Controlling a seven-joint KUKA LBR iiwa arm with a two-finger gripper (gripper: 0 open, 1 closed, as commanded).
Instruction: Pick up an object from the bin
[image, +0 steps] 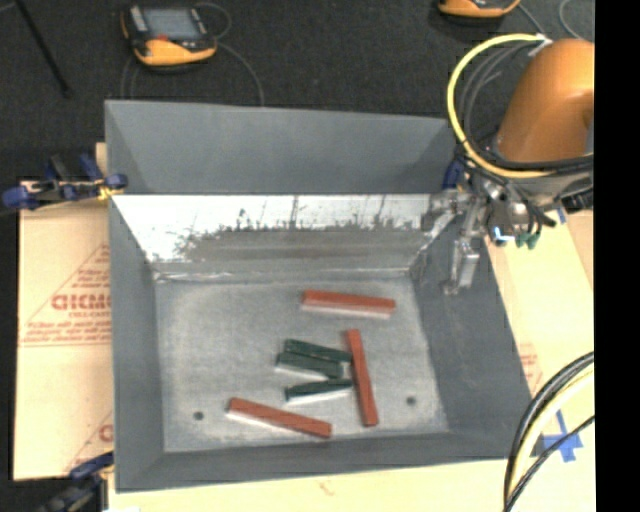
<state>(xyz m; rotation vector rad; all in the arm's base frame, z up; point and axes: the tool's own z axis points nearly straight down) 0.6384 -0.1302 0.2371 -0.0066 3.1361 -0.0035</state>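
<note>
Fingers (463, 268) hang parted and empty at about 2 o'clock of the bin (135, 330), high against its right-hand slope and clear of the floor, so nothing is gripped yet. That spot reads as a waiting or approach pose: they sit above the sloped wall, where they cannot knock anything, with the whole floor open below and to 8 o'clock of them. Nearest is a flat red bar (348, 302), lying crosswise near 12 o'clock of the floor and apart from everything else; being alone and flat, it looks the easiest pick. Farther out toward the centre, three green bars (315, 355) lie side by side. An upright-running red bar (362, 378) touches or overlaps their right ends, so a grasp there would probably disturb the neighbours. A third red bar (278, 417) lies slantwise at about 7 o'clock, just beside the group. Behind the fingers, the arm's orange cover (548, 100) and looped cables stand outside the bin's rim at 2 o'clock.
</note>
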